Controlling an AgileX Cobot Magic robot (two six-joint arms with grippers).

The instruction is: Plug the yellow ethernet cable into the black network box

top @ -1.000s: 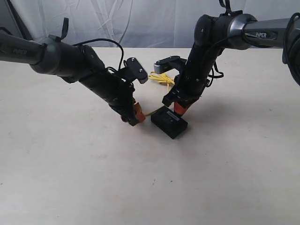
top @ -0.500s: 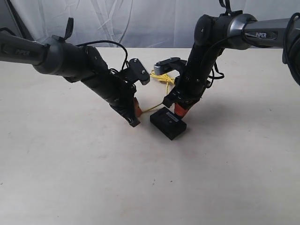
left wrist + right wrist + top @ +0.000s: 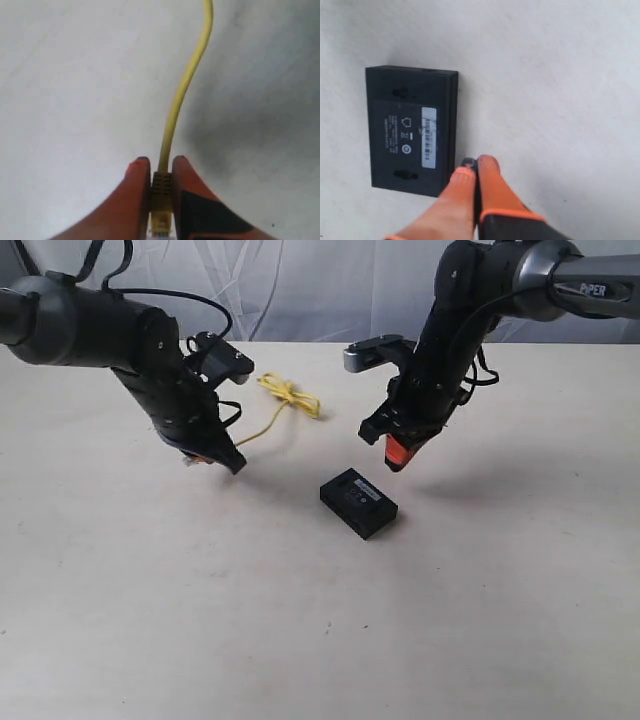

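The black network box [image 3: 359,503] lies flat on the table centre, label strip up; the right wrist view shows the box [image 3: 410,127] too. The yellow ethernet cable [image 3: 285,398] lies bundled behind it, one strand running to my left gripper [image 3: 208,459]. That left gripper [image 3: 161,167] is shut on the cable's plug boot [image 3: 161,192], and the cord [image 3: 186,80] leads away from the fingertips. The left gripper hangs above the table, well left of the box. My right gripper [image 3: 397,453] hovers above the box's far right side, its orange fingers [image 3: 487,185] pressed together with nothing between them.
The beige table [image 3: 300,630] spreads wide to the front and sides. A white cloth backdrop [image 3: 300,290] hangs behind it. Both black arms reach in from the upper corners, each trailing a black cable.
My left gripper pulled away left and up from the box with the plug, dragging the cable bundle left. My right gripper rose off the box; the box stayed put.
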